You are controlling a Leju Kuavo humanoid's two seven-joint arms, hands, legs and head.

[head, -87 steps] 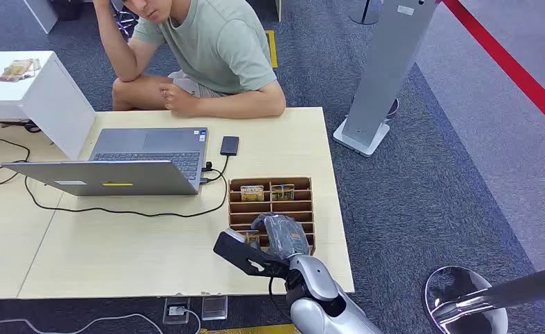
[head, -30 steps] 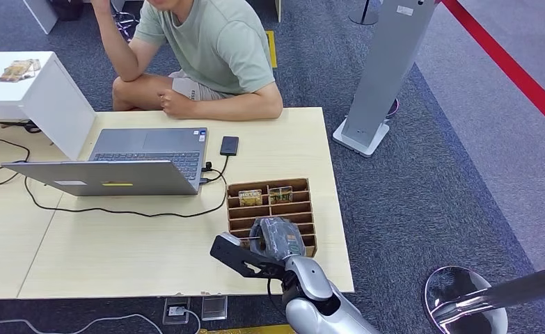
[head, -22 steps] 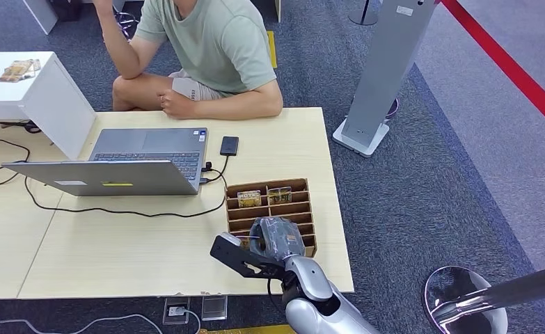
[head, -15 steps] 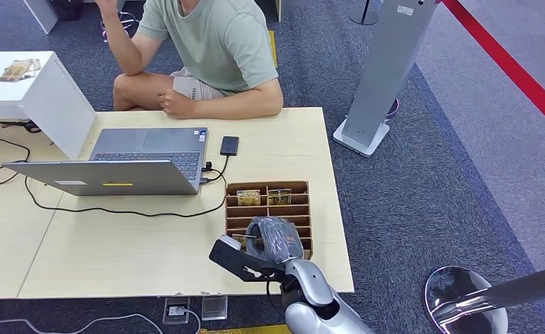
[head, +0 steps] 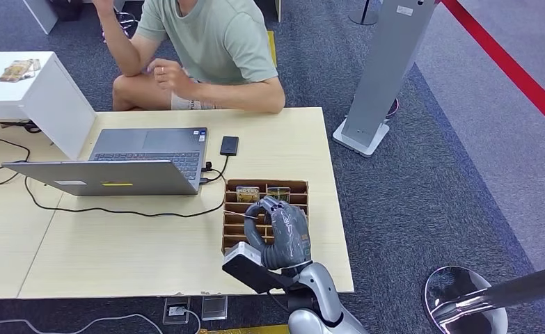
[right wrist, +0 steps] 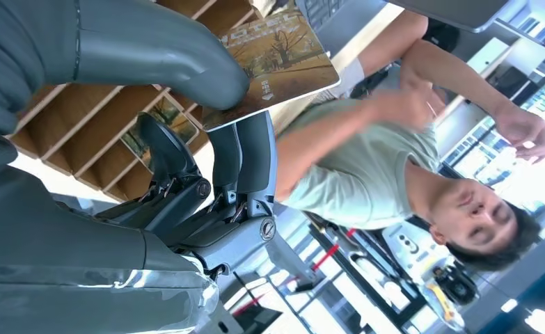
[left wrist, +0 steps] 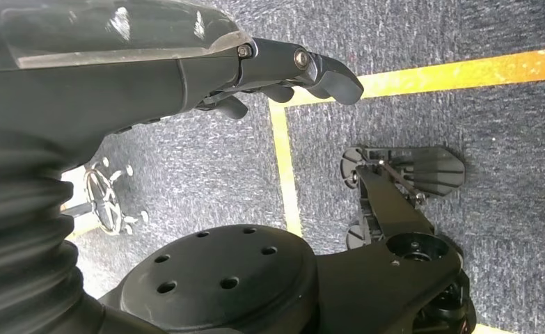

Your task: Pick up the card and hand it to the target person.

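My right hand [head: 283, 235] is raised over the wooden card box [head: 298, 186] at the table's near right. It pinches a brown card [right wrist: 276, 59] with a tree picture between thumb and fingers [right wrist: 245, 156]. In the head view that card [head: 244, 214] shows edge-on, just left of the hand. Two more cards [head: 248, 194] stand in the box's far row. The person in a green shirt [head: 217, 42] sits across the table with one hand [head: 166, 74] lifted off it. My left hand [left wrist: 186, 62] hangs over the carpet and holds nothing.
An open laptop [head: 144, 158] sits left of the box, its cable running across the table [head: 116, 250]. A black external drive lies near the laptop's far corner. A white cabinet [head: 29, 87] stands at far left, a grey pillar stand [head: 384, 76] right of the table.
My right hand has lifted from the box's near rows and turned upright with the card in it. The person has raised a hand from the table.
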